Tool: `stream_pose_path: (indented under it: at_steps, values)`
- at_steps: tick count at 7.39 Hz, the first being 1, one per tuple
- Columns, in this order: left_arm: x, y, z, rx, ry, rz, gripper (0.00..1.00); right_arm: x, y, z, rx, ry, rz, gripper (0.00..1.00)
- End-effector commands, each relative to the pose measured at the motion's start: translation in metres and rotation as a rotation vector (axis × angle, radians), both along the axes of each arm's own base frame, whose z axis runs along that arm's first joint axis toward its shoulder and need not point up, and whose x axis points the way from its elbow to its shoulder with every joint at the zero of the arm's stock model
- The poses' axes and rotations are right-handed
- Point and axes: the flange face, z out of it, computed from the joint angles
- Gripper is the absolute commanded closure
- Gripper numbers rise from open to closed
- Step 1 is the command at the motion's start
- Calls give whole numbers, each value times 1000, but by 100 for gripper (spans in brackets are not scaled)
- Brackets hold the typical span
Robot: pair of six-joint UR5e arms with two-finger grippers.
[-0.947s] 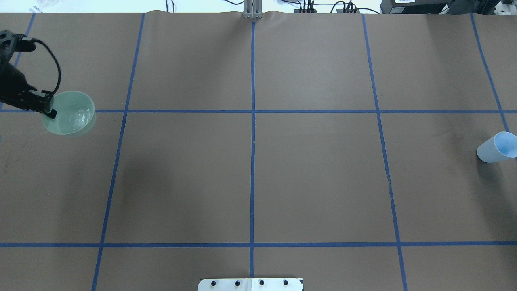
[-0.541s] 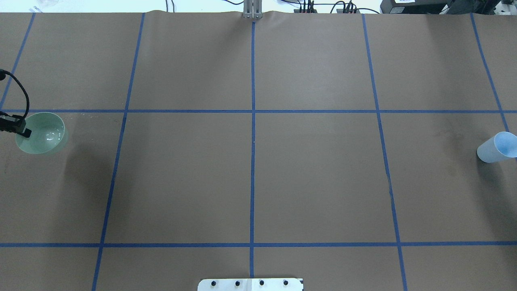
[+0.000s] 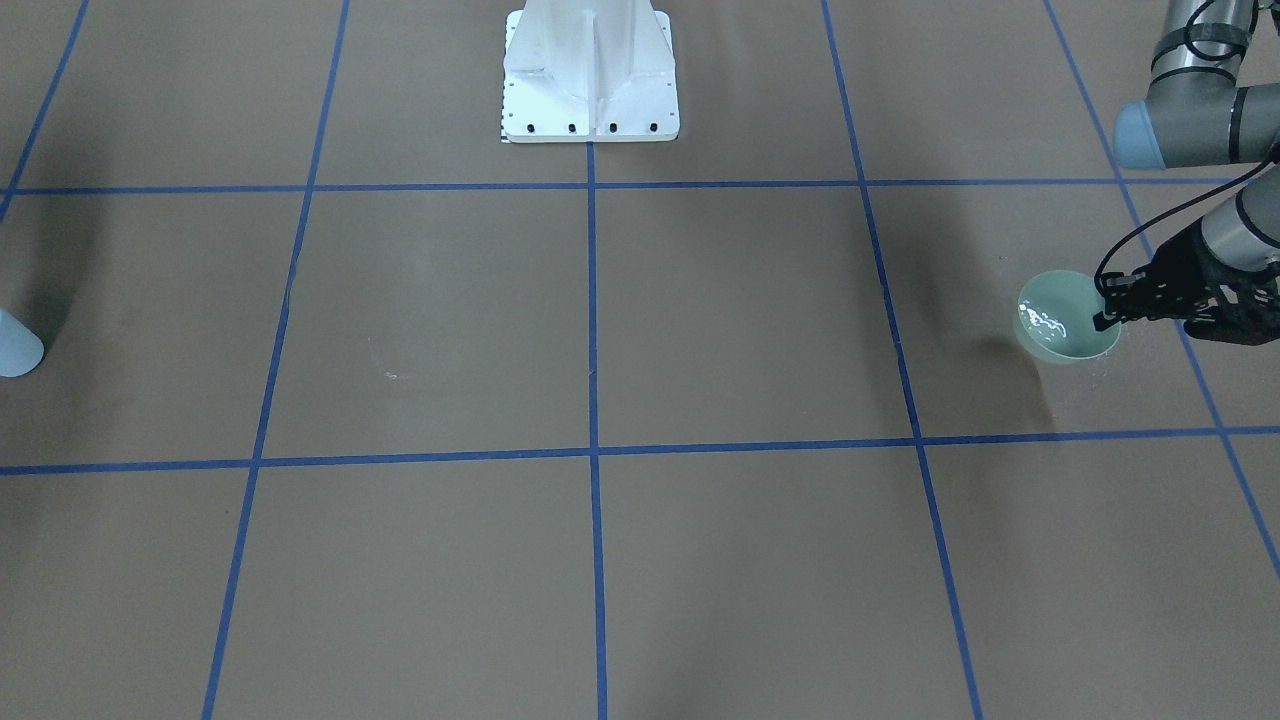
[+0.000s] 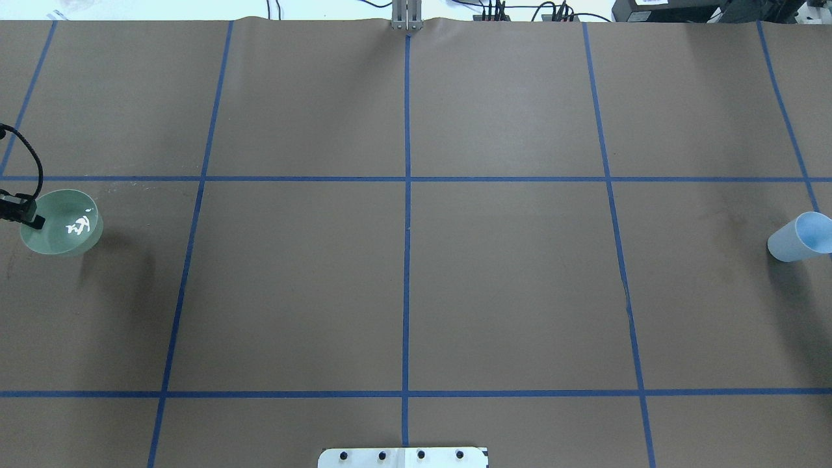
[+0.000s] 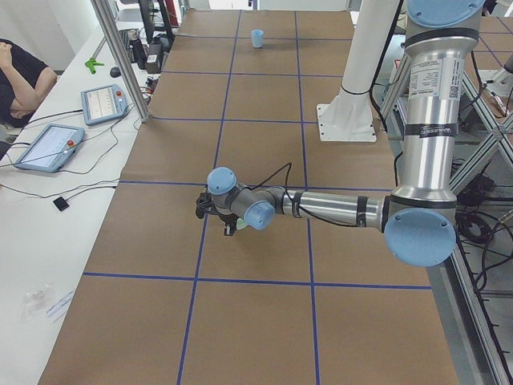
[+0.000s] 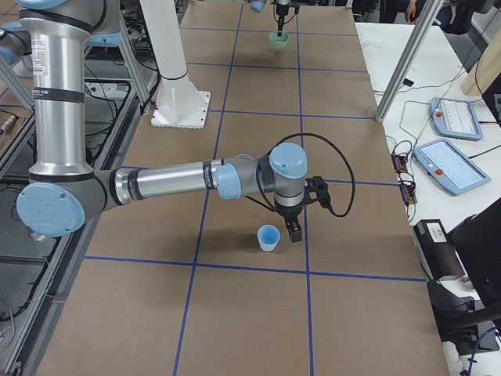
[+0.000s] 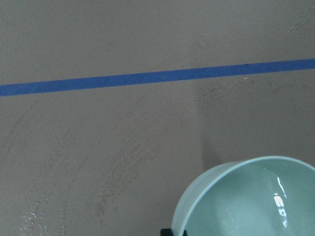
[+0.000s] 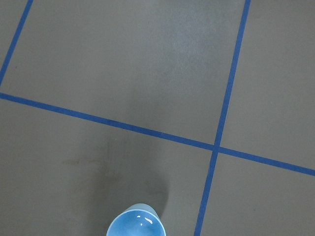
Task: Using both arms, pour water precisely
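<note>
A pale green bowl (image 4: 62, 222) with water in it is at the table's far left, low over or on the brown paper. My left gripper (image 4: 25, 216) pinches its rim; it also shows in the front-facing view (image 3: 1108, 312) on the bowl (image 3: 1062, 330). The left wrist view shows the bowl (image 7: 246, 196) at the bottom right. A light blue cup (image 4: 799, 237) stands at the far right. My right gripper (image 6: 293, 227) hangs right beside the cup (image 6: 268, 237); I cannot tell if it is open or shut. The right wrist view shows the cup's rim (image 8: 136, 225).
The white bolted pedestal (image 3: 590, 80) stands at the robot's side of the table. Blue tape lines (image 4: 407, 195) divide the brown paper into squares. A side bench with tablets (image 5: 48, 146) and cables runs along the far edge, with an aluminium post (image 6: 399, 66).
My left gripper has carried the green bowl left and toward the robot and lowered it. The water in it glints and moves. The blue cup has not moved.
</note>
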Motion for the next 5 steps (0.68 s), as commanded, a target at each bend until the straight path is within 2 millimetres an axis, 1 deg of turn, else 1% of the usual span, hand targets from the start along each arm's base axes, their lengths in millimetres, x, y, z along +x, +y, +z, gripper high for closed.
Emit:
stream_pose_path:
  at_steps: [1, 4, 5]
  values:
    - [1, 0, 9, -18, -8, -2, 100, 1, 2, 15, -39, 8, -25, 0]
    - [1, 2, 26, -50, -24, -1, 100, 3, 4, 21, -51, 14, -22, 0]
    - [2, 1, 32, -59, -28, 0, 84, 3, 6, 22, -54, 19, -22, 0]
